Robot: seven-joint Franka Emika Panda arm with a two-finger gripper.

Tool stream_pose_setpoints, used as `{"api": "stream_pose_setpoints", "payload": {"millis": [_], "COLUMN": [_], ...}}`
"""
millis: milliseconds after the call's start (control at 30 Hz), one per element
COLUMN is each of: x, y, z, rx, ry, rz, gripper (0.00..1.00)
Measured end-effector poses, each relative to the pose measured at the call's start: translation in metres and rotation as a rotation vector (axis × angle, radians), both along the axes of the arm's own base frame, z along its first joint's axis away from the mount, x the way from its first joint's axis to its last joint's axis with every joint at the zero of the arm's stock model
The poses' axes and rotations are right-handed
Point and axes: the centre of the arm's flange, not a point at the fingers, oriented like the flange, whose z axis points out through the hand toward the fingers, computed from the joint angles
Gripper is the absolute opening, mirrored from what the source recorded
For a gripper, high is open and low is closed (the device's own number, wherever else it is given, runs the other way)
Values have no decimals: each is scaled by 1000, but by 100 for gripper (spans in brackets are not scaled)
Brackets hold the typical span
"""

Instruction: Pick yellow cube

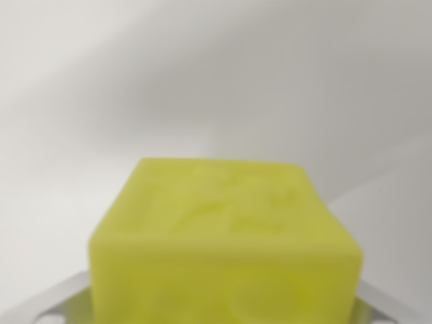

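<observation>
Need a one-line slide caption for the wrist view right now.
Wrist view: blurred yellow cube fills the lower frame, flanked by metal gripper parts at the bottom corners, against a plain white background.

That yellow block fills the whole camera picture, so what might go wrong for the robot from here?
1. The yellow cube is blurred and very close, so whether it is truly gripped cannot be seen; it might slip.
2. Only metal finger edges peek out at the cube's sides, and the grip may be shallow.
</observation>
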Motion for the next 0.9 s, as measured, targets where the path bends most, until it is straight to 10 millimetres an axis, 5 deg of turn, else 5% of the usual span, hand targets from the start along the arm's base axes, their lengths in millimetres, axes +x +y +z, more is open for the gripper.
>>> {"api": "stream_pose_setpoints", "payload": {"millis": [900], "x": [0], "y": [0], "z": [68], "rx": [0], "ry": [0], "rz": [0], "gripper": [0]}}
